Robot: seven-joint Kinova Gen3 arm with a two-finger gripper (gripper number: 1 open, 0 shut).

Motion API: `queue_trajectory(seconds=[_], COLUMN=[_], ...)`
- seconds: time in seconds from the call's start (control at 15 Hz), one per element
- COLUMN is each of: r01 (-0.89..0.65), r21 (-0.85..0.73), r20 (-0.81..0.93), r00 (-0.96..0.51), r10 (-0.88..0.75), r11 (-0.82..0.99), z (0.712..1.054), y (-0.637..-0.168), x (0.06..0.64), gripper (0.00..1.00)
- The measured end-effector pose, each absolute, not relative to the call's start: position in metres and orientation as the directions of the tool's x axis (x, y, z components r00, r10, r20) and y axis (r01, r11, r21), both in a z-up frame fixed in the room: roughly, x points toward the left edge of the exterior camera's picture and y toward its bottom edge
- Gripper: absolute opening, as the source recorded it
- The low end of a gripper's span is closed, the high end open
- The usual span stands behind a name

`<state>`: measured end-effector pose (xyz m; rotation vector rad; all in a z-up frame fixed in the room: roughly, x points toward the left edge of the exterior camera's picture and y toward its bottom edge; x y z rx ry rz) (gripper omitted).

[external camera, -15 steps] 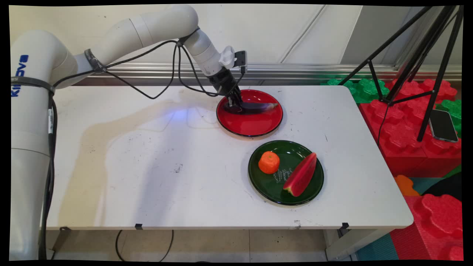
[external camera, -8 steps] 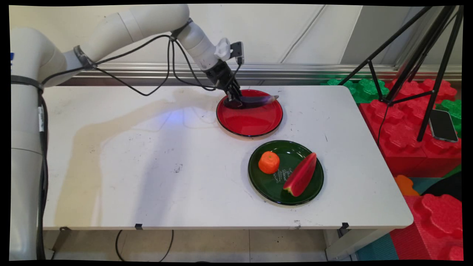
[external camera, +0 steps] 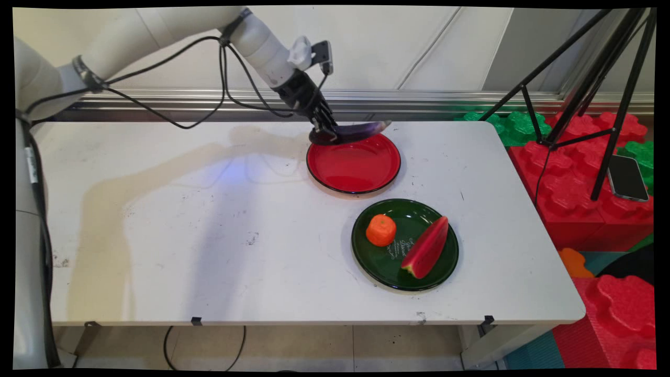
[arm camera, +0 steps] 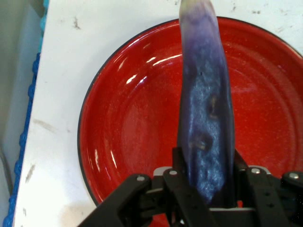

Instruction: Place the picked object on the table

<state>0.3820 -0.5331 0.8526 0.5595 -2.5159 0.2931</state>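
Above the red plate's far rim, a purple eggplant (external camera: 356,131) is held clear of the dish, clamped at its thick end between the fingers of the gripper (external camera: 324,135). Its skin is smooth, glossy and slightly dimpled, tapering to a slim tip. The red plate (external camera: 361,175) is round and shiny, near the tabletop's far edge. A green plate (external camera: 384,264), nearer the front edge, carries an orange (external camera: 381,230) and a watermelon wedge (external camera: 426,248).

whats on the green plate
On the green plate lie an orange and a watermelon slice. The plate surface beneath each is covered.
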Motion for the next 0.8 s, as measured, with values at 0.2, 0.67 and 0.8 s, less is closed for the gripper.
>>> queue_trajectory(seconds=[0.2,0.67,0.8], r01=[-0.462,-0.484,-0.486], r21=[-0.081,-0.064,-0.062], r20=[0.563,0.559,0.550], r00=[-0.752,-0.742,-0.745], r10=[-0.341,-0.370,-0.377], r11=[0.883,0.873,0.872], z=[0.869,0.895,0.899], y=[-0.516,-0.478,-0.469], x=[0.395,0.424,0.432], gripper=[0.00,0.00,0.00])
